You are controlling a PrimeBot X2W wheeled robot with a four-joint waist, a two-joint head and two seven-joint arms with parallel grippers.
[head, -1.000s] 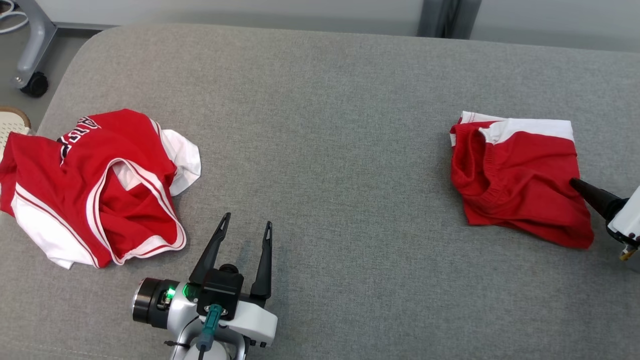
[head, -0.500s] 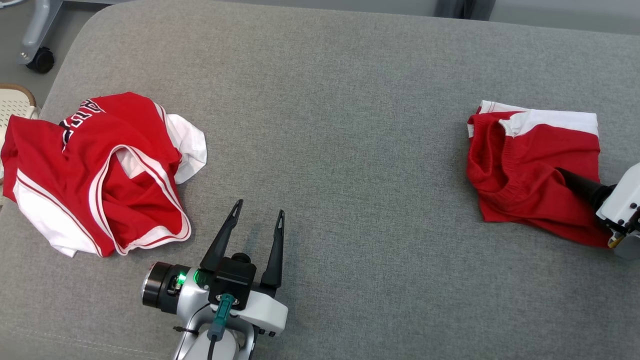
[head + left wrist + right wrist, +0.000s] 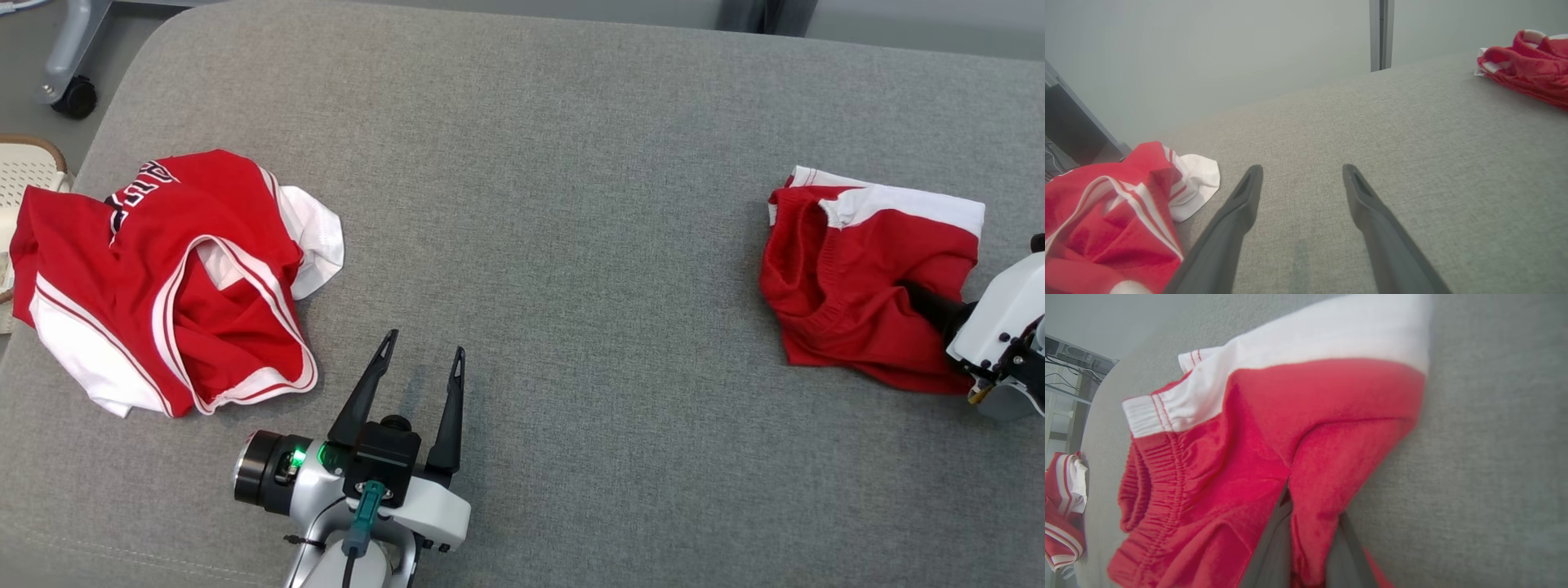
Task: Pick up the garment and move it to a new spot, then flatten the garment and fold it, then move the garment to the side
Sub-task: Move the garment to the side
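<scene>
The garment (image 3: 849,278), red shorts with a white band, lies bunched at the right of the grey cushion (image 3: 571,204). My right gripper (image 3: 909,289) reaches into its right side from the right edge. In the right wrist view, the right gripper (image 3: 1312,506) is shut on a raised fold of the garment's red cloth (image 3: 1257,428). My left gripper (image 3: 425,343) hovers open near the front middle of the cushion, with nothing between its fingers. In the left wrist view, the left gripper (image 3: 1302,169) stands over bare fabric, and the garment (image 3: 1531,65) sits at the far right.
A crumpled red and white jersey (image 3: 163,278) lies at the cushion's left, just left of my left gripper; the jersey (image 3: 1106,228) also fills the left wrist view's lower left. A pale wicker basket (image 3: 20,167) and a caster wheel (image 3: 73,96) stand beyond the left edge.
My right gripper has pushed further into the shorts and closed on a fold of cloth, bunching them. The camera shifted a little. My left gripper has stayed put and open.
</scene>
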